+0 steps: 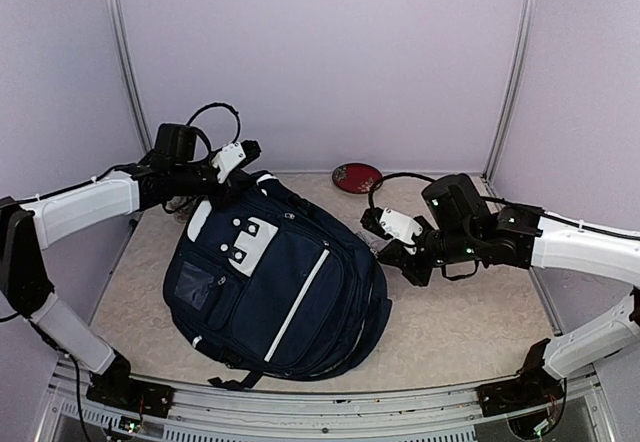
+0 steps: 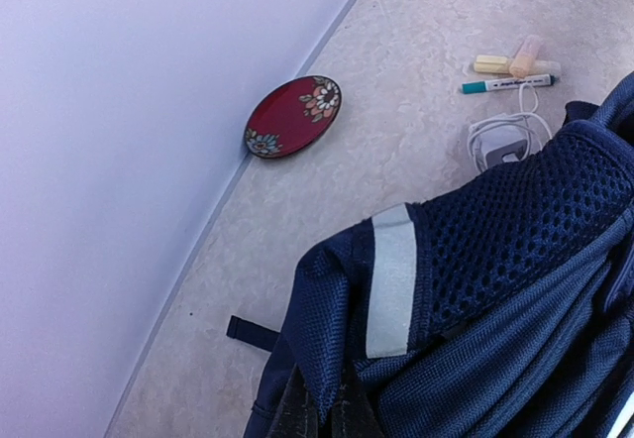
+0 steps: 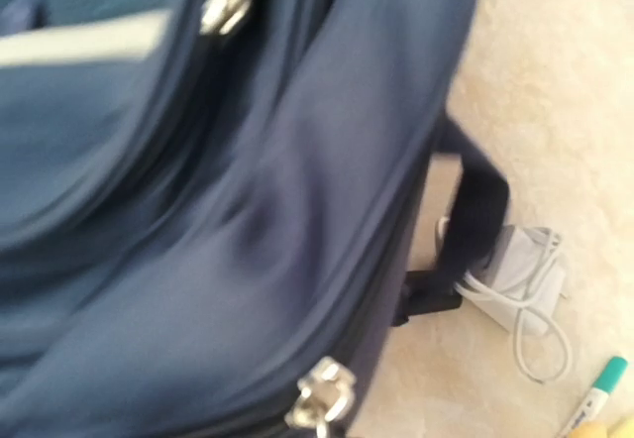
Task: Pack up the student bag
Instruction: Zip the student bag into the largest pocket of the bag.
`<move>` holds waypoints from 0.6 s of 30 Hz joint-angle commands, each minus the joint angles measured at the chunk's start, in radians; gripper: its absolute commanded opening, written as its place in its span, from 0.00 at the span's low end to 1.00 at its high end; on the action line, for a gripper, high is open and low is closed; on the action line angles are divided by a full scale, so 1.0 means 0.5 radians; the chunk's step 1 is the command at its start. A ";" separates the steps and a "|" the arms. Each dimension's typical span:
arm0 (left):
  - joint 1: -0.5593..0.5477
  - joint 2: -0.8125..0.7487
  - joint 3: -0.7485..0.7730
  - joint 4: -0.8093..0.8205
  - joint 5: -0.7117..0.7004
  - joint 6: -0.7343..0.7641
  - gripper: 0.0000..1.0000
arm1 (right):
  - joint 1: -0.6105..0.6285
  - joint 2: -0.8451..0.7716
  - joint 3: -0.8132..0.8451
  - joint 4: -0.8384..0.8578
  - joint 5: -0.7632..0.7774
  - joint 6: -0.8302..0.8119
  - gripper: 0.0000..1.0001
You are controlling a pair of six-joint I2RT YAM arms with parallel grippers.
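**Student bag tilted up on the worktop, one claw at its top end and one at its side**

On the worktop (image 1: 470, 332) the student bag (image 1: 290, 282) is left of centre, its long axis running from 11 to 5 o'clock in the top view. The left claw (image 1: 238, 155) sits at the 11 o'clock end. It is closed, apparently pinching the top fabric. The right claw (image 1: 385, 230) is at the bag's 3 o'clock edge, also closed; whether it holds the zip pull (image 3: 319, 405) cannot be told. The white charger (image 3: 515, 279) and the teal marker (image 2: 505, 84) lie just off that same edge — so the right arm is probably the nearer one for loading them.
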 commanded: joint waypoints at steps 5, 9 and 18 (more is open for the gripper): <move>0.022 -0.377 -0.133 0.094 -0.133 -0.198 0.00 | 0.006 -0.289 -0.146 0.246 0.222 -0.032 0.00; -0.016 -0.696 -0.366 0.304 0.117 -0.474 0.00 | -0.015 -0.252 0.040 0.436 0.517 -0.140 0.00; -0.292 -1.266 -0.879 0.372 0.043 -0.790 0.32 | -0.042 -0.038 0.625 0.506 0.555 -0.523 0.00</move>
